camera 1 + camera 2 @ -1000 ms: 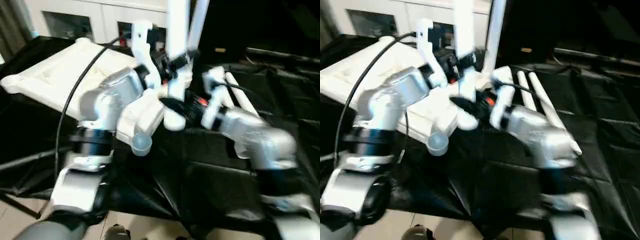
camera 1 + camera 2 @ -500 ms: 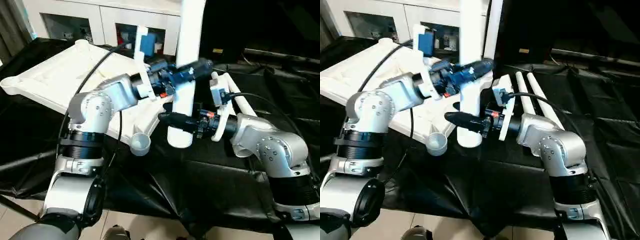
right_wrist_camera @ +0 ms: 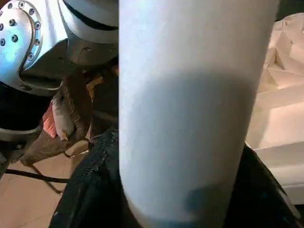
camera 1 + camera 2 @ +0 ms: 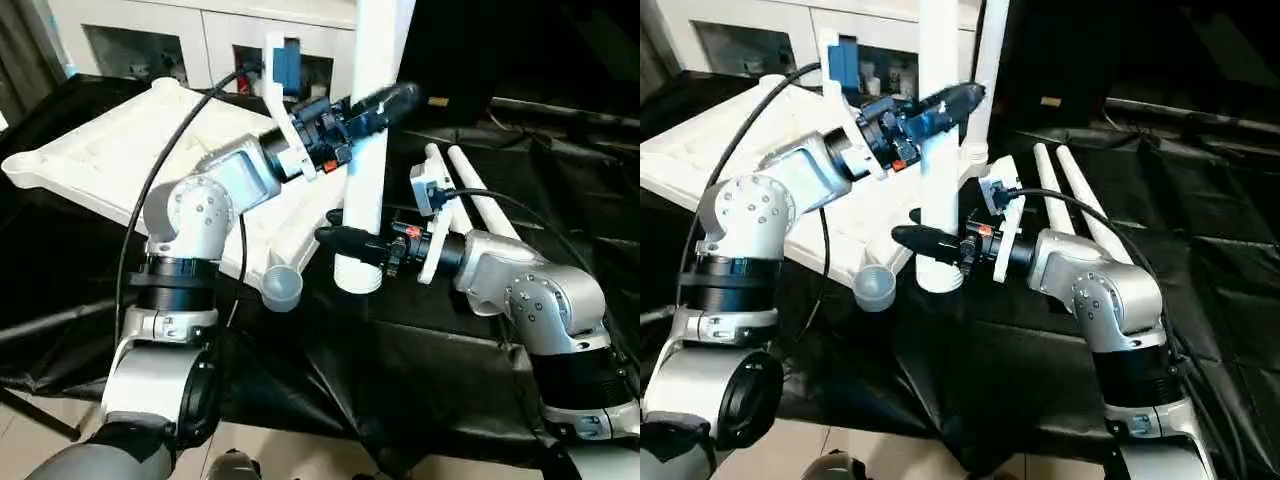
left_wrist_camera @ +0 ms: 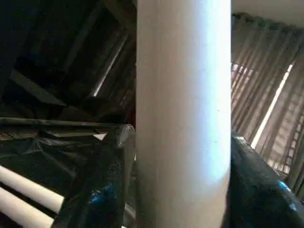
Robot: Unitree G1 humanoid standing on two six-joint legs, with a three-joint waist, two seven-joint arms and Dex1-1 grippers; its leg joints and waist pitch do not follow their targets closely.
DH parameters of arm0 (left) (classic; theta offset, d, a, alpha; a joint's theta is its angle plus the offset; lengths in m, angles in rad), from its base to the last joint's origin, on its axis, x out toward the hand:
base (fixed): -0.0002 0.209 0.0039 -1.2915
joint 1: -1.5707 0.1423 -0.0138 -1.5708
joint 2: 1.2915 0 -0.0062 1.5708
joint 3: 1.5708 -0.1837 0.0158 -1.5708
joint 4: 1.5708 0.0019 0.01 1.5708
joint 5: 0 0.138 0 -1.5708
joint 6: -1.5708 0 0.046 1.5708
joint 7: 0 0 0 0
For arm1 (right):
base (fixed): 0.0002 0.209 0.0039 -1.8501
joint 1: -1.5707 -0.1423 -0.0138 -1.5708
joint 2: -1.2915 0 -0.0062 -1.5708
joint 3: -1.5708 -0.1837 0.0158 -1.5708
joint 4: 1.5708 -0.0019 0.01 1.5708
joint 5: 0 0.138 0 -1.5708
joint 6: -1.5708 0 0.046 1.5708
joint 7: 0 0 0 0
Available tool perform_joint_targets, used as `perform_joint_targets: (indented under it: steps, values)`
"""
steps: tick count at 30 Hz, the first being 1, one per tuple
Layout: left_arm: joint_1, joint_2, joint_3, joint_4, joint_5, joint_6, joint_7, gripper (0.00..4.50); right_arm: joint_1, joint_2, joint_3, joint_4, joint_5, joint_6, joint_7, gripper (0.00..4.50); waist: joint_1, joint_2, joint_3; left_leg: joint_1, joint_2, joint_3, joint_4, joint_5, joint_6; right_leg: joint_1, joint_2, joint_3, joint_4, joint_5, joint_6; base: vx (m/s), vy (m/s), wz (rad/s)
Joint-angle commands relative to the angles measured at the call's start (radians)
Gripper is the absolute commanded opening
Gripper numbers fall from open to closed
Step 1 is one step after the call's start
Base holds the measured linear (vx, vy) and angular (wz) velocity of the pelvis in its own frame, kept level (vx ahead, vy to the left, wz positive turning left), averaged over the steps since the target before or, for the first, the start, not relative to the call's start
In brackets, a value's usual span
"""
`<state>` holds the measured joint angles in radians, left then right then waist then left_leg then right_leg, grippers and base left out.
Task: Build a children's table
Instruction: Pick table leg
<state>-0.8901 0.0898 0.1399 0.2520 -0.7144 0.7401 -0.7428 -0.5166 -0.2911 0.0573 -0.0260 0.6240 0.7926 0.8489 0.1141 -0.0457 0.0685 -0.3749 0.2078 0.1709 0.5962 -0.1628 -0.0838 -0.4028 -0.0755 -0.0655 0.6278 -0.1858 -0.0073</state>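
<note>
The white tabletop (image 4: 110, 150) lies upside down on the black cloth, ribbed side up, with a round corner socket (image 4: 283, 287) at its near corner. A long white leg (image 4: 365, 180) stands nearly upright just right of that socket, its lower end a little above the cloth. My left gripper (image 4: 385, 100) is shut on the leg high up. My right gripper (image 4: 345, 240) is shut on it near the lower end. The leg (image 5: 183, 118) runs between dark fingers (image 5: 102, 199) in the left wrist view. In the right wrist view the leg (image 3: 190, 118) sits between black fingers (image 3: 92, 190).
Two more white legs (image 4: 480, 195) lie side by side on the cloth behind my right arm. Another white leg (image 4: 990, 60) rises behind the held one. A white cabinet (image 4: 200, 40) stands at the back. The cloth's front edge (image 4: 300, 420) drops to the floor.
My left gripper still holds the leg high up, as half a second ago. The right gripper stays on the lower end. The earlier blur from arm motion has settled.
</note>
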Motion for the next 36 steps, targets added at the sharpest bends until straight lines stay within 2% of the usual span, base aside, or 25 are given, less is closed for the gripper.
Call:
perform_joint_targets:
  steps: [1, 5, 7, 12, 18, 22, 26, 36]
  values:
    - [-0.004, -0.007, -0.014, -0.018, -0.008, 0.011, 0.002, 1.98, -0.025, -0.006, 0.013, -0.007, -0.019, -0.025, -0.003, 1.96, 0.001, -0.003, -0.079, 0.010, 0.012, 0.003, -0.062, -0.145, -0.011, 0.060, -0.055, 0.042, -0.076, -0.166, -0.171, 0.000, 0.000, 0.00]
    - [-0.004, -0.007, -0.017, -0.022, -0.011, 0.012, -0.002, 1.86, -0.033, -0.005, 0.020, 0.014, -0.044, -0.039, -0.016, 1.96, -0.001, -0.003, -0.079, 0.010, 0.012, 0.002, -0.063, -0.154, -0.017, 0.060, -0.056, 0.042, -0.078, -0.197, -0.158, 0.000, 0.000, 0.00]
    - [-0.004, -0.001, -0.028, -0.026, -0.006, 0.013, -0.018, 1.82, -0.039, -0.006, 0.015, 0.017, -0.034, -0.028, -0.012, 2.66, -0.001, -0.002, -0.079, 0.011, 0.013, 0.002, -0.063, -0.155, -0.017, 0.059, -0.055, 0.042, -0.078, -0.193, -0.158, 0.000, 0.000, 0.00]
    - [0.000, 0.019, -0.062, -0.040, 0.017, 0.016, -0.043, 1.82, -0.052, -0.040, 0.017, 0.009, -0.047, -0.009, -0.007, 2.70, 0.000, -0.005, -0.080, 0.012, 0.013, 0.004, -0.062, -0.137, -0.012, 0.058, -0.054, 0.043, -0.075, -0.165, -0.163, 0.000, 0.000, 0.00]
    - [0.000, 0.030, -0.091, -0.040, 0.047, 0.012, -0.040, 1.82, -0.064, -0.093, 0.024, 0.028, -0.060, 0.006, 0.033, 2.70, 0.001, -0.008, -0.079, 0.009, 0.012, 0.004, -0.061, -0.139, -0.011, 0.062, -0.055, 0.043, -0.077, -0.183, -0.150, 0.000, 0.000, 0.00]
    - [0.004, 0.033, -0.101, -0.047, 0.043, 0.011, -0.045, 1.82, -0.070, -0.127, 0.036, 0.034, -0.047, 0.035, 0.066, 2.70, 0.001, -0.011, -0.080, 0.008, 0.012, 0.004, -0.060, -0.128, -0.003, 0.062, -0.054, 0.043, -0.075, -0.172, -0.159, 0.000, 0.000, 0.00]
    - [0.010, 0.034, -0.105, -0.051, 0.044, 0.011, -0.053, 1.82, -0.076, -0.134, 0.061, 0.055, -0.065, 0.029, 0.075, 2.70, -0.001, -0.014, -0.080, 0.007, 0.012, 0.005, -0.059, -0.120, 0.001, 0.061, -0.055, 0.042, -0.075, -0.173, -0.163, 0.000, 0.000, 0.00]
    - [0.019, 0.039, -0.108, -0.069, 0.033, 0.016, -0.062, 1.82, -0.083, -0.131, 0.068, 0.075, -0.065, 0.040, 0.083, 2.70, 0.000, -0.013, -0.080, 0.009, 0.014, 0.005, -0.059, -0.124, -0.003, 0.060, -0.055, 0.042, -0.073, -0.171, -0.165, 0.000, 0.000, 0.00]
